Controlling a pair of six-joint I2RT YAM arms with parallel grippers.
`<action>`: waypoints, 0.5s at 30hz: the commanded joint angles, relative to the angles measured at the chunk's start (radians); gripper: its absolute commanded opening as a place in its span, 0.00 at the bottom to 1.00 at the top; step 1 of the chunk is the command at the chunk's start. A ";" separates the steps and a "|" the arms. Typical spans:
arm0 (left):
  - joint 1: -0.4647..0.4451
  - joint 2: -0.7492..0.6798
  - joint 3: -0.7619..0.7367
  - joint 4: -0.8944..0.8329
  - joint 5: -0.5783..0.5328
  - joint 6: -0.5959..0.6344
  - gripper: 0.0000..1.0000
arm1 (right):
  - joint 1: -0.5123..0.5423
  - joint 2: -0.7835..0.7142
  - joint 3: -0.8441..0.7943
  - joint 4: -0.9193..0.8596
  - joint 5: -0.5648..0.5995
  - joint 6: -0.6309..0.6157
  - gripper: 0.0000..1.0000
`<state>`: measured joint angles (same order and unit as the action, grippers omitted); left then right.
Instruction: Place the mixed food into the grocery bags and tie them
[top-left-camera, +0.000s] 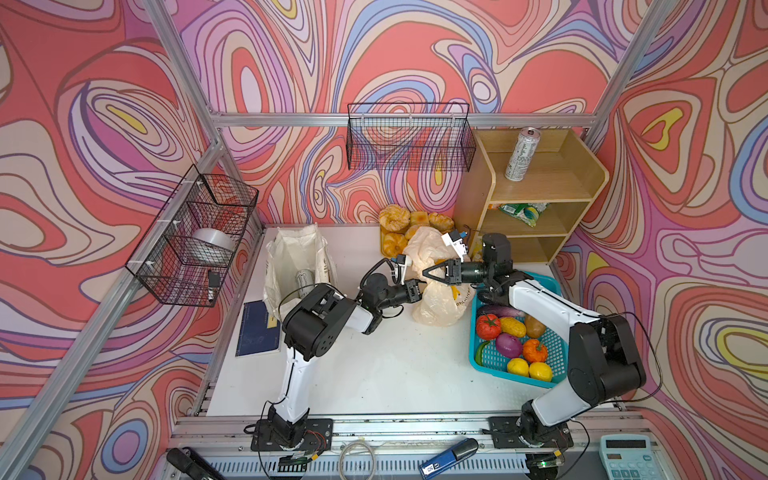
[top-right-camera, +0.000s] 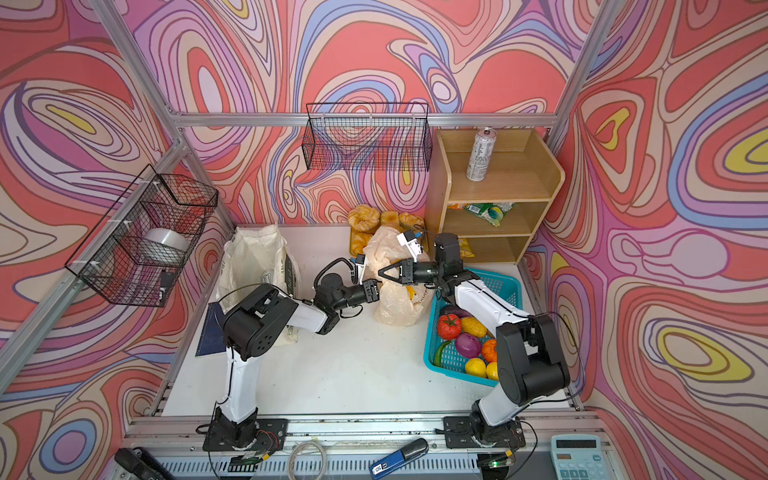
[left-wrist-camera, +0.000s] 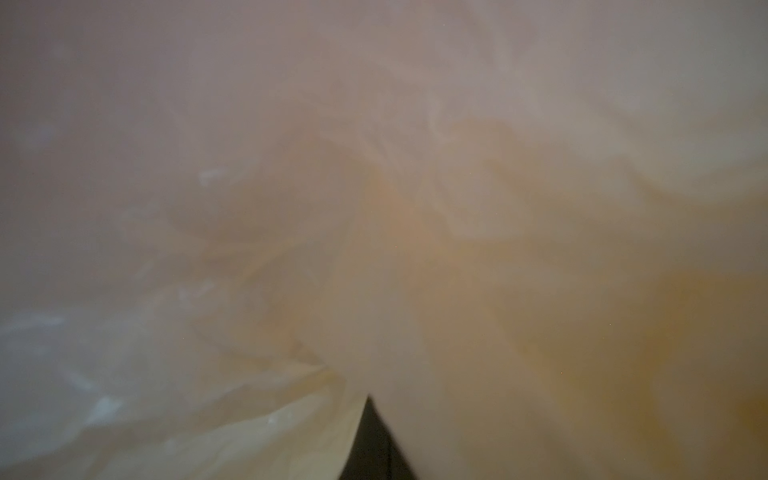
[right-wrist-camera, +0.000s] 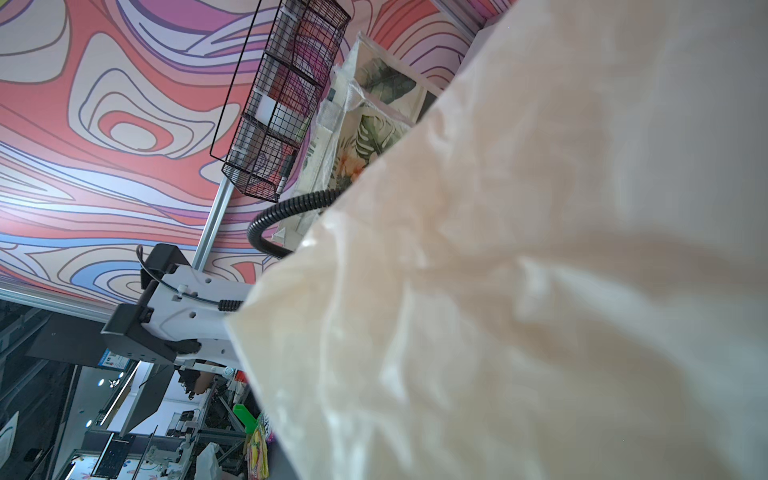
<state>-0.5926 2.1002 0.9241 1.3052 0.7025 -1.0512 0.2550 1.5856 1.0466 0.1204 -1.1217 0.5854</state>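
Note:
The cream plastic bag (top-left-camera: 438, 305) with banana prints stands mid-table, its top bunched and pulled up. My left gripper (top-left-camera: 419, 287) is shut on the bag's neck from the left; in the left wrist view film fills the picture around one dark fingertip (left-wrist-camera: 374, 449). My right gripper (top-left-camera: 427, 273) comes from the right, shut on the bag's upper film (right-wrist-camera: 519, 291), which hides its jaws in the right wrist view. The off-white cloth tote (top-left-camera: 297, 253) stands open at the back left with a can (top-left-camera: 305, 279) inside. Another can (top-left-camera: 521, 154) and a snack packet (top-left-camera: 525, 212) are on the shelf. Lemons (top-left-camera: 528, 369) and a green chili pepper lie in the teal basket (top-left-camera: 550, 284).
Bread rolls (top-left-camera: 409, 226) sit on a tray behind the plastic bag. The wooden shelf unit (top-left-camera: 582, 183) stands at the back right. Black wire baskets hang on the back wall (top-left-camera: 409, 137) and left wall (top-left-camera: 191, 237). A blue notebook (top-left-camera: 257, 328) lies beside the tote.

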 joint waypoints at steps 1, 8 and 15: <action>0.048 -0.074 -0.087 0.058 -0.024 0.007 0.01 | -0.018 -0.013 -0.015 0.005 0.008 -0.006 0.00; 0.111 -0.243 -0.216 0.058 -0.001 0.047 0.18 | -0.034 -0.023 -0.022 0.006 0.006 -0.006 0.00; 0.125 -0.343 -0.223 0.057 -0.006 0.042 0.26 | -0.036 -0.020 -0.023 0.025 -0.011 0.003 0.00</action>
<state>-0.4759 1.7840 0.7059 1.3098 0.6914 -1.0210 0.2230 1.5856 1.0340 0.1238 -1.1179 0.5892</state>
